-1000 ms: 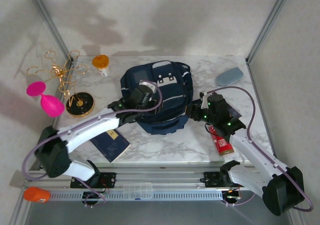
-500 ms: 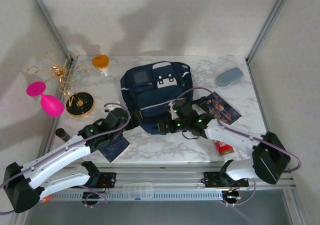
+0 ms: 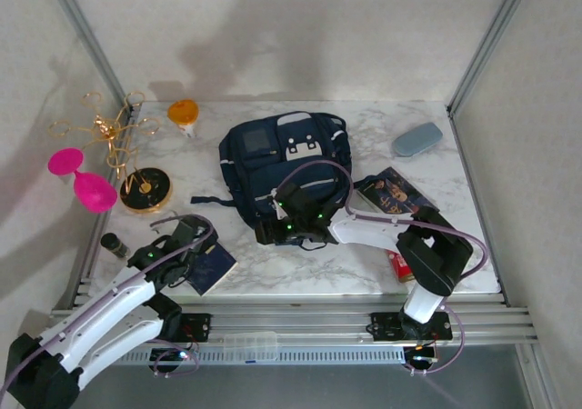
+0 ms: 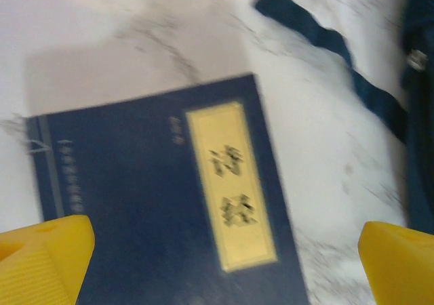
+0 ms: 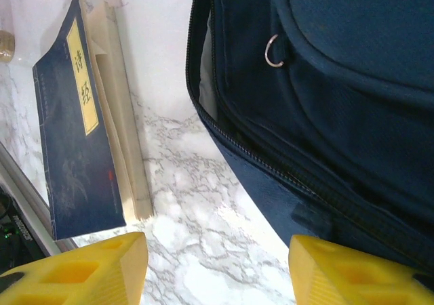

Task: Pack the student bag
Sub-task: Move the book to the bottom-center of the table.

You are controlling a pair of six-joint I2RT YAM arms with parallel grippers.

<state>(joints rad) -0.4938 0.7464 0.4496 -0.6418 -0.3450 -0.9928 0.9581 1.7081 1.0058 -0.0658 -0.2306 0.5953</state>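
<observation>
Near table (image 3: 300,277) edge, L fingers (image 4: 41,257) apart over book (image 4: 169,203); R fingers (image 5: 74,271) apart beside student bag (image 5: 339,81).

Lab robot cell: marble-print tabletop (image 3: 364,127) boxed by white panels (image 3: 318,36), aluminium frame posts (image 3: 489,41), metal mounting rail (image 3: 300,323) at front.

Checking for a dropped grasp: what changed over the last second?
Left gripper pulled back from the student bag toward its base and now hovers open over the blue book. Right gripper swept left along the bag's near edge to its near-left corner, jaws apart, holding nothing. Bag and blue book stayed put.
</observation>
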